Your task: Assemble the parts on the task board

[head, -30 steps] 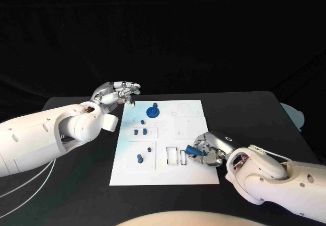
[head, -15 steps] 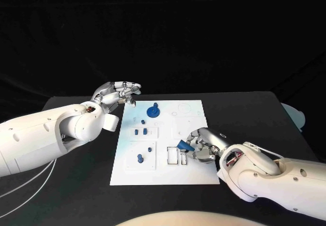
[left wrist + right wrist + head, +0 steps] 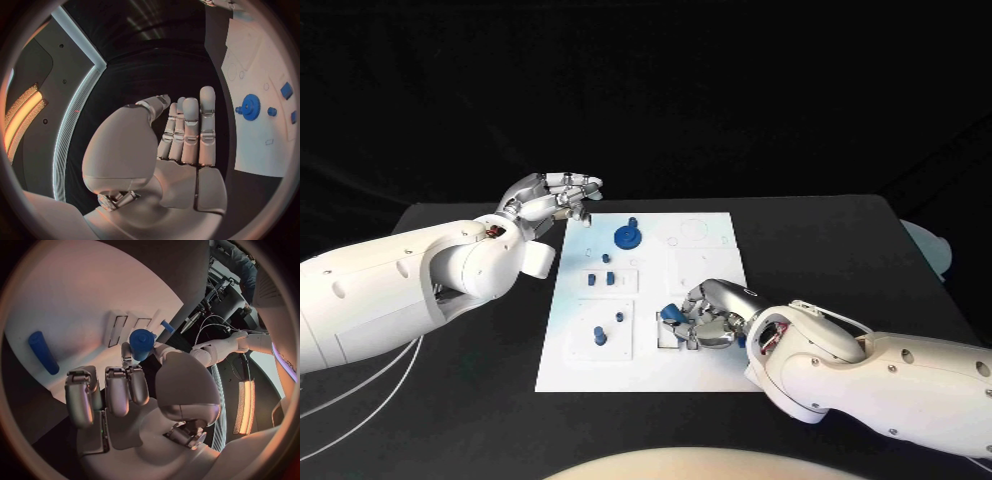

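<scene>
Left hand (image 3: 557, 195): we find it at 10 o'clock from the task board (image 3: 711, 370), above the black worktop (image 3: 473, 420) just off the board's far left corner. Its fingers are loosely extended and nothing lies in them; the left wrist view (image 3: 187, 145) shows the same bare palm.

Task board: a white plate at the centre of the worktop. We list on it a blue gear (image 3: 627, 238) at 12 o'clock, five small blue pegs, three (image 3: 597, 281) at mid-left and two (image 3: 600, 334) at 8 o'clock, and a pair of rectangular slots (image 3: 664, 331) at 6 o'clock.

Right hand (image 3: 708, 315): at 5 o'clock on the board, over the slots. We see it pinch a blue part (image 3: 672, 312) between thumb and fingertips (image 3: 141, 342), held at the slots; whether the part touches the board we cannot tell.
</scene>
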`<control>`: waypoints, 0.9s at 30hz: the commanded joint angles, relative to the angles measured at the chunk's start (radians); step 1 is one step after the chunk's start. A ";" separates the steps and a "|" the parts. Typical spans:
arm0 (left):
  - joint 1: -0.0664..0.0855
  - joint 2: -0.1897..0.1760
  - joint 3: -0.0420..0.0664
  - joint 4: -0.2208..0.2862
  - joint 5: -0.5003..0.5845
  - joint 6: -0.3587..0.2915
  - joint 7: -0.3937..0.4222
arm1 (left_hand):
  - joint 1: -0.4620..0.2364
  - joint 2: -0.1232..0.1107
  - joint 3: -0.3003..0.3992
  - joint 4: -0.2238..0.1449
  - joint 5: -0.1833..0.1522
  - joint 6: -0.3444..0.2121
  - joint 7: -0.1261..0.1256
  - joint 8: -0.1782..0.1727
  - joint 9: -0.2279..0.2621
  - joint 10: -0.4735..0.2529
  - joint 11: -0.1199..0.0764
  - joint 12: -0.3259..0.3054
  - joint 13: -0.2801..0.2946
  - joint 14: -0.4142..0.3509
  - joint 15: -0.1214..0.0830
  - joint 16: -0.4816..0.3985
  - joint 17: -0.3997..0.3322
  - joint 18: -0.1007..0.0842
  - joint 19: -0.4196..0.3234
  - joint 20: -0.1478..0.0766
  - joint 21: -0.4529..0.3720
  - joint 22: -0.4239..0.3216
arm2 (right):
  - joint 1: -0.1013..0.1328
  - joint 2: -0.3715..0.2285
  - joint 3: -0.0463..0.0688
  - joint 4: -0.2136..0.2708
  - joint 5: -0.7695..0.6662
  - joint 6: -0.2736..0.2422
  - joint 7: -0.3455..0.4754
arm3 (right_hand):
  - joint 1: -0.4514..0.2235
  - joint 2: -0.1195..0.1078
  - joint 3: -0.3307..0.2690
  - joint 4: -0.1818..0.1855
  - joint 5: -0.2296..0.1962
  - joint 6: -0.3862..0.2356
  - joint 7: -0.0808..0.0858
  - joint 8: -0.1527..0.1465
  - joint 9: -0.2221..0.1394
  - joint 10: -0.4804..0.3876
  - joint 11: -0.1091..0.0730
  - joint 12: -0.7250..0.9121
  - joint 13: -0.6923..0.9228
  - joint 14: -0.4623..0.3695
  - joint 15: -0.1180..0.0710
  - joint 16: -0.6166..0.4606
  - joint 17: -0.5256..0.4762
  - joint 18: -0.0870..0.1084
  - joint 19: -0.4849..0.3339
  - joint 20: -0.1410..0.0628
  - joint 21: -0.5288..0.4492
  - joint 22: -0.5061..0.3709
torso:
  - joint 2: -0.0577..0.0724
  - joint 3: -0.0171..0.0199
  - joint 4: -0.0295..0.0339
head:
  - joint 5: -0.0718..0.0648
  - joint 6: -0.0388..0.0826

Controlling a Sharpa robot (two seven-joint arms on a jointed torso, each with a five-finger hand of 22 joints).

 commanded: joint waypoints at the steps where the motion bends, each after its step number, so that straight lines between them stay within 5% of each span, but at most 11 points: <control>1: 0.001 0.002 0.001 0.003 0.004 0.016 0.009 | -0.004 0.003 -0.002 0.001 0.002 -0.006 -0.004 0.005 -0.001 -0.005 -0.001 0.003 0.001 -0.007 -0.001 -0.002 -0.001 0.015 0.003 0.001 -0.005 -0.001 | -0.003 0.008 0.000 -0.006 0.008 0.074 -0.006 | -0.011 0.003 -0.006 -0.002 0.001 0.095 -0.087 0.007 0.000 0.026 -0.007 0.010 0.154 0.073 -0.008 0.003 0.073 -0.007 0.106 -0.006 0.005 0.263 | 0.000 0.0011 -0.0006 | 0.002 -0.003; 11: 0.001 0.002 0.001 0.003 0.004 0.016 0.009 | -0.004 0.003 -0.002 0.001 0.002 -0.006 -0.004 0.005 -0.001 -0.005 -0.001 0.003 0.001 -0.007 -0.001 -0.002 -0.001 0.015 0.003 0.001 -0.005 -0.001 | -0.004 0.020 0.000 -0.014 -0.013 0.095 -0.026 | -0.027 0.004 -0.012 -0.002 0.001 0.098 -0.089 0.012 0.000 0.031 -0.009 0.016 0.160 0.073 -0.010 0.004 0.075 -0.007 0.106 -0.008 0.005 0.263 | 0.001 0.0006 -0.0003 | 0.003 -0.003; 19: 0.001 0.002 0.001 0.002 0.004 0.015 0.009 | -0.004 0.003 -0.002 0.001 0.002 -0.006 -0.004 0.005 -0.001 -0.005 -0.001 0.003 0.001 -0.007 -0.001 -0.002 -0.001 0.015 0.003 0.001 -0.005 -0.001 | -0.004 0.026 0.000 -0.022 -0.054 0.094 -0.047 | -0.114 0.000 -0.062 -0.001 0.009 0.098 -0.093 0.024 0.001 0.032 -0.013 0.015 0.163 0.073 -0.013 0.003 0.075 -0.007 0.106 -0.012 0.005 0.263 | 0.001 0.0013 0.0006 | 0.001 -0.001; 24: 0.001 0.001 0.001 0.002 0.004 0.015 0.009 | -0.001 0.004 -0.002 0.002 0.002 -0.006 -0.004 0.007 -0.001 -0.006 -0.001 0.006 0.001 -0.008 -0.001 -0.002 -0.002 0.015 0.005 0.000 -0.006 -0.002 | -0.004 0.028 0.000 -0.022 -0.081 0.093 -0.056 | -0.209 0.010 -0.127 0.000 -0.105 0.094 -0.094 0.034 0.003 0.028 -0.013 0.005 0.159 0.072 -0.014 0.002 0.072 -0.007 0.106 -0.013 0.005 0.263 | 0.001 0.0012 0.0004 | -0.001 0.001; 27: 0.001 0.001 0.001 0.002 0.004 0.015 0.009 | -0.001 0.004 -0.002 0.002 0.002 -0.006 -0.004 0.007 -0.001 -0.006 -0.001 0.006 0.001 -0.008 -0.001 -0.002 -0.002 0.015 0.005 0.000 -0.006 -0.002 | -0.004 0.027 0.000 -0.019 -0.097 0.091 -0.059 | -0.241 0.015 -0.153 0.001 -0.133 0.090 -0.093 0.038 0.002 0.025 -0.012 0.000 0.156 0.072 -0.013 0.001 0.072 -0.007 0.106 -0.013 0.005 0.263 | 0.001 0.0013 0.0003 | -0.002 0.001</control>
